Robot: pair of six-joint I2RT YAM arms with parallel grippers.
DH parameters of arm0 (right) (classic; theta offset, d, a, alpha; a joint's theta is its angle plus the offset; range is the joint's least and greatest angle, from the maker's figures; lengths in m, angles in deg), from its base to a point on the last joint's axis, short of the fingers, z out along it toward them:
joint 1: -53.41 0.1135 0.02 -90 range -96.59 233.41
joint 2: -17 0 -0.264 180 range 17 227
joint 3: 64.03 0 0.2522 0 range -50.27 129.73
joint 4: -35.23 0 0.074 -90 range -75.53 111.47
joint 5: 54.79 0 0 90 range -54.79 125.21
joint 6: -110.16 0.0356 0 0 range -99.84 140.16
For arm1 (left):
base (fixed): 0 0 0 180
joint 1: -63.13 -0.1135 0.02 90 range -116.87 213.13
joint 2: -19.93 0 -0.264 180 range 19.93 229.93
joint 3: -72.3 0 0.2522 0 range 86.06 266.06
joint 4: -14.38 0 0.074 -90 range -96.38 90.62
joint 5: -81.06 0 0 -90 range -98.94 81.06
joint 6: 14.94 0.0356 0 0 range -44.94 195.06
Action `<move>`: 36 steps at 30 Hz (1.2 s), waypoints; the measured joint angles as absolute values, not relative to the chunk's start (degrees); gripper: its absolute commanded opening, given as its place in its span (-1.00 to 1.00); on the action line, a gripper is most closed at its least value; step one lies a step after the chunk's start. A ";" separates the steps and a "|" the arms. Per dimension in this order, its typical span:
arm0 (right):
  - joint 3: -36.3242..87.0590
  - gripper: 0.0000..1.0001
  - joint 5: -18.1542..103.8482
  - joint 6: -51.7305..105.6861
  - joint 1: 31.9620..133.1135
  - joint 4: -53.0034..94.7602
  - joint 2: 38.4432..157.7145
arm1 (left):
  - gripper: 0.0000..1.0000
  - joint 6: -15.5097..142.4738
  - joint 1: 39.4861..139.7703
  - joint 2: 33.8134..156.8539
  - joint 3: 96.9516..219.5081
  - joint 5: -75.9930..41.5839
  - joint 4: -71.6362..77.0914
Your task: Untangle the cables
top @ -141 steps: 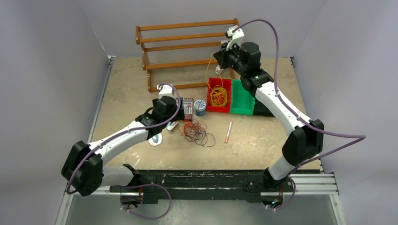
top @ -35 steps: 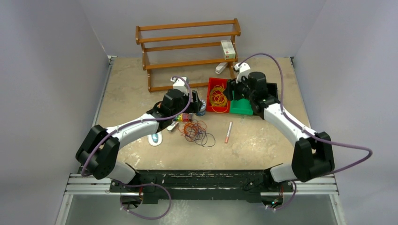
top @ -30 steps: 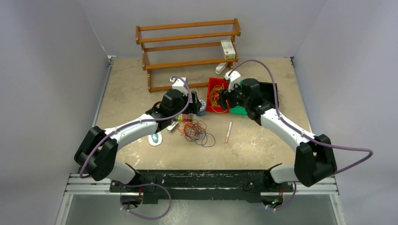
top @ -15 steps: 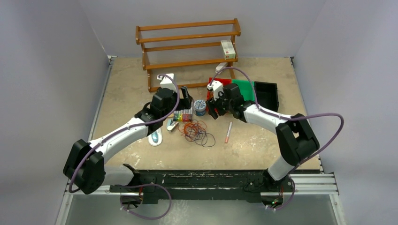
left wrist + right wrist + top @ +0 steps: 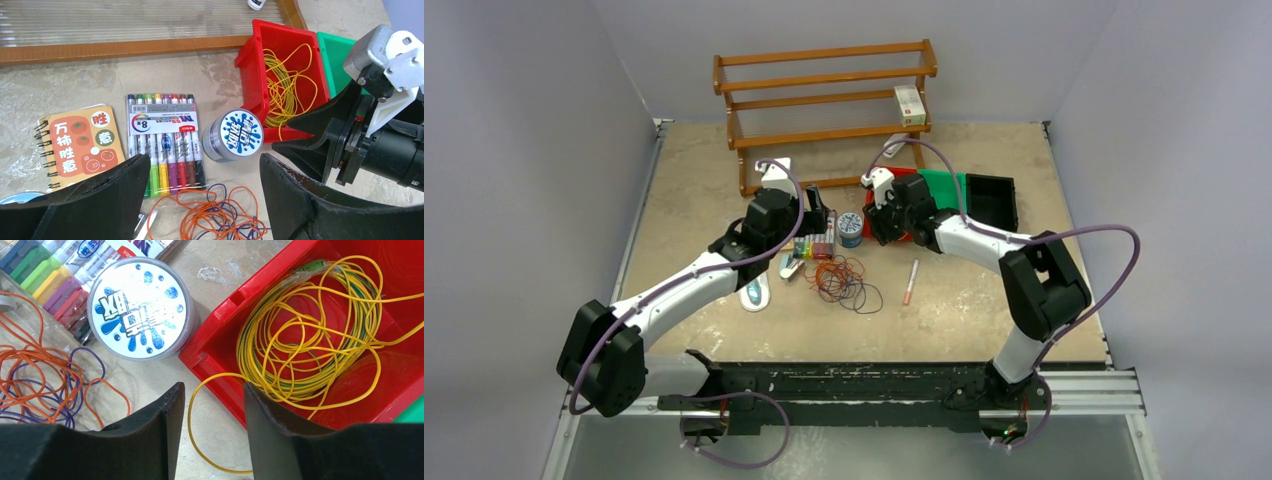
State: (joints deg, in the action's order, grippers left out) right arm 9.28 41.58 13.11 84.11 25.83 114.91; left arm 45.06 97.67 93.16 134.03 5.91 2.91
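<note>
As yellow cable loop (image 5: 215, 376) spilled over rim of red bin (image 5: 260, 277) at 7 o'clock, right gripper (image 5: 212, 387) hovered astride it, half-open, gripping nothing, likely to retrieve it. Wide, empty left gripper (image 5: 204, 160) hung above marker pack behind orange-purple tangle (image 5: 210, 220), 6 o'clock of tin (image 5: 234, 135).

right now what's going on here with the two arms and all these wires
It's a cable-untangling job, partway through. The yellow cables lie coiled in the red bin, with one loop spilling over its front wall onto the table. The right pincer hovers open over that loop, gripping nothing. The orange and purple tangle lies on the table in front of the marker pack, and the left pincer hangs wide open above the markers, empty too.
</note>
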 measured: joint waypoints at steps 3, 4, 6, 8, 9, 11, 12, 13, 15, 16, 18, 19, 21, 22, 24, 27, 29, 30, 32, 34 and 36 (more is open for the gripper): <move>9.94 -0.19 41.56 13.22 84.11 25.62 115.67 | 0.59 45.06 97.67 93.18 134.03 5.91 2.78; 10.09 -0.22 41.56 13.31 84.11 25.62 115.91 | 0.59 45.06 97.67 93.18 134.03 5.91 2.73; 10.27 -0.29 41.14 13.70 84.11 25.64 116.24 | 0.59 45.06 97.67 93.18 134.03 5.91 2.62; 10.27 -0.37 40.70 13.97 84.11 25.62 116.26 | 0.59 45.04 97.65 93.20 134.03 5.91 2.65; 10.29 -0.44 40.64 14.10 84.11 25.62 116.26 | 0.59 45.06 97.65 93.20 134.03 5.91 2.65; 10.55 -0.56 40.40 14.38 84.11 25.62 116.26 | 0.59 45.06 97.65 93.20 134.03 5.89 2.62; 10.66 -0.61 40.29 14.51 84.09 25.64 116.26 | 0.59 45.06 97.63 93.20 134.03 5.91 2.65; 10.88 -0.66 40.11 14.75 84.09 25.66 116.26 | 0.59 45.06 97.65 93.20 134.03 5.91 2.65; 11.12 -0.75 39.61 15.02 84.09 25.70 116.26 | 0.59 45.06 97.65 93.20 134.03 5.91 2.62; 11.27 -0.78 39.35 15.23 84.04 25.72 116.26 | 0.59 45.06 97.63 93.20 134.03 5.91 2.62; 11.69 -0.85 39.17 15.63 83.85 25.70 116.28 | 0.59 45.06 97.63 93.20 134.03 5.91 2.62; 11.99 -0.89 39.17 15.74 83.74 25.70 116.35 | 0.59 45.06 97.63 93.20 134.03 5.91 2.62; 12.98 -0.95 39.15 16.11 83.41 25.75 116.79 | 0.59 45.06 97.63 93.20 134.03 5.91 2.60; 13.76 -0.98 39.13 16.35 83.15 26.14 117.27 | 0.59 45.06 97.63 93.20 134.03 5.91 2.60; 14.59 -1.00 39.06 16.74 82.60 26.84 118.10 | 0.59 45.06 97.63 93.20 134.03 5.91 2.58; 15.60 -1.00 38.91 17.66 81.29 28.28 119.76 | 0.59 45.06 97.63 93.20 134.03 5.91 2.58; 16.23 -1.00 38.76 18.29 80.24 28.89 120.79 | 0.59 45.06 97.63 93.22 134.03 5.91 2.56; 16.71 -1.00 38.76 18.58 79.72 29.18 121.44 | 0.59 45.06 97.63 93.27 134.03 5.91 2.58; 17.85 -1.00 38.76 18.93 79.04 29.81 122.71 | 0.59 45.04 97.63 93.44 134.03 5.91 2.58; 19.03 -1.00 38.71 19.43 78.40 30.80 124.06 | 0.59 45.06 97.63 93.68 134.03 5.89 2.56; 19.77 -1.00 38.69 20.06 78.01 31.67 125.09 | 0.59 45.06 97.63 93.88 134.03 5.89 2.51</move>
State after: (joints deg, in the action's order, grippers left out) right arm 19.77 38.69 20.06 78.01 31.67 125.09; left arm 45.06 97.63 93.88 134.03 5.89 2.51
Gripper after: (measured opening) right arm 0.008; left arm 0.795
